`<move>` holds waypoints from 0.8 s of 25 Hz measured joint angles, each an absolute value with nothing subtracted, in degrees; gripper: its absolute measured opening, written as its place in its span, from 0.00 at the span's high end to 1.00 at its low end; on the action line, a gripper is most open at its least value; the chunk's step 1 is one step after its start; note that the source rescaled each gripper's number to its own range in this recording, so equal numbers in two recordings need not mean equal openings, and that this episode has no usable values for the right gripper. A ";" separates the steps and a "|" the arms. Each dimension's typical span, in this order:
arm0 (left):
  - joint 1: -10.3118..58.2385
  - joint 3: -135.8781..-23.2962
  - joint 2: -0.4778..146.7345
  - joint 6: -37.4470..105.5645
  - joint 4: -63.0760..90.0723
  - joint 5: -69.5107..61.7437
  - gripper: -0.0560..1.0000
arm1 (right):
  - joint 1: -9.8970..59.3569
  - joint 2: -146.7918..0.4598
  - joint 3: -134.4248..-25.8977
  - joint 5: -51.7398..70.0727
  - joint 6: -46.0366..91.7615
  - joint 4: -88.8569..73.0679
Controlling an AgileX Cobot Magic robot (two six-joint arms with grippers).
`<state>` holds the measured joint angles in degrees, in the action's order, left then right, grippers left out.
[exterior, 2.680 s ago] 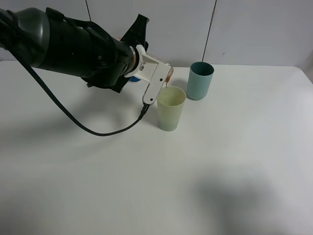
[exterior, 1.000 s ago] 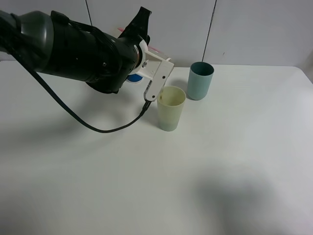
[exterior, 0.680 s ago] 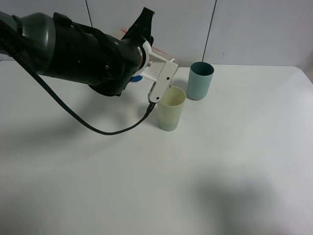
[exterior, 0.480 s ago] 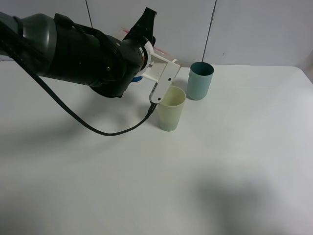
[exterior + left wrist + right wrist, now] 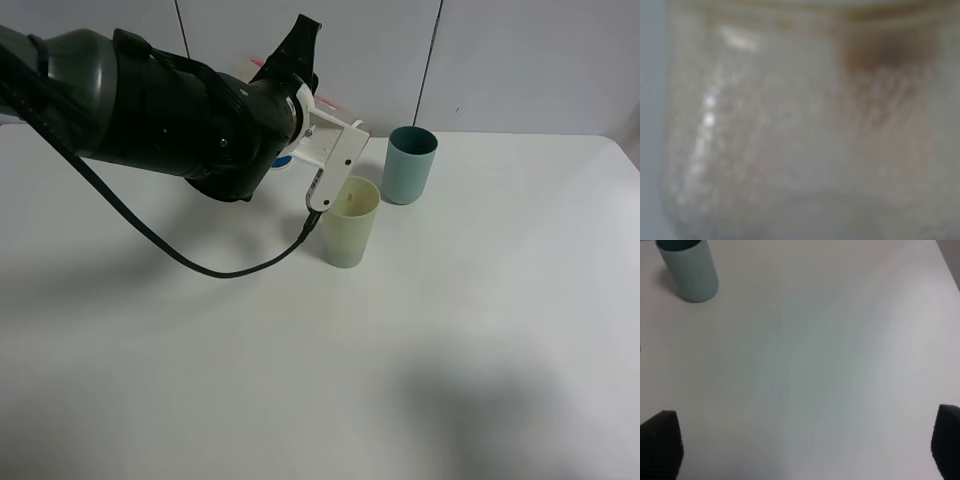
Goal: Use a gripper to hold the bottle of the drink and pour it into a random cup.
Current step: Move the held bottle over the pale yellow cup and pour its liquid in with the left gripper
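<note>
My left gripper (image 5: 338, 150), a white jaw block on the bulky black arm, is shut on the bottle and holds it just above the rim of the pale yellow-green cup (image 5: 349, 225). In the high view the arm hides nearly all of the bottle; only a sliver of its red-and-white label (image 5: 336, 106) shows. The bottle (image 5: 790, 125) fills the left wrist view, clear and blurred, with a trace of brown drink (image 5: 880, 55) by its tan neck. No stream is falling. My right gripper (image 5: 804, 440) is open and empty over bare table.
A teal tumbler (image 5: 410, 163) stands just right of and behind the yellow-green cup; it also shows in the right wrist view (image 5: 688, 267). A short blue-and-white cup (image 5: 281, 161) is mostly hidden behind the left arm. A black cable (image 5: 200, 262) hangs from the arm.
Earlier the bottle's neck was tipped over the yellow-green cup with a thin stream falling. The left wrist has since rolled back and the stream has stopped. The last half second shows almost no motion.
</note>
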<state>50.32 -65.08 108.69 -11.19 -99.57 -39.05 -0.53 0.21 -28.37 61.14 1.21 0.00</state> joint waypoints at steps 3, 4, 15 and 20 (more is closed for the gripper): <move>50.37 -65.08 108.69 -11.19 -99.57 -39.05 0.93 | -0.53 0.21 -28.37 61.14 1.21 0.00; 50.37 -65.08 108.69 -11.19 -99.57 -39.10 0.93 | -0.53 0.21 -28.37 61.14 1.21 0.00; 50.37 -65.08 108.69 -10.86 -99.57 -39.16 0.93 | -0.53 0.21 -28.37 61.14 1.21 0.00; 50.37 -65.08 108.69 -10.13 -99.57 -39.23 0.93 | -0.53 0.21 -28.37 61.14 1.21 0.00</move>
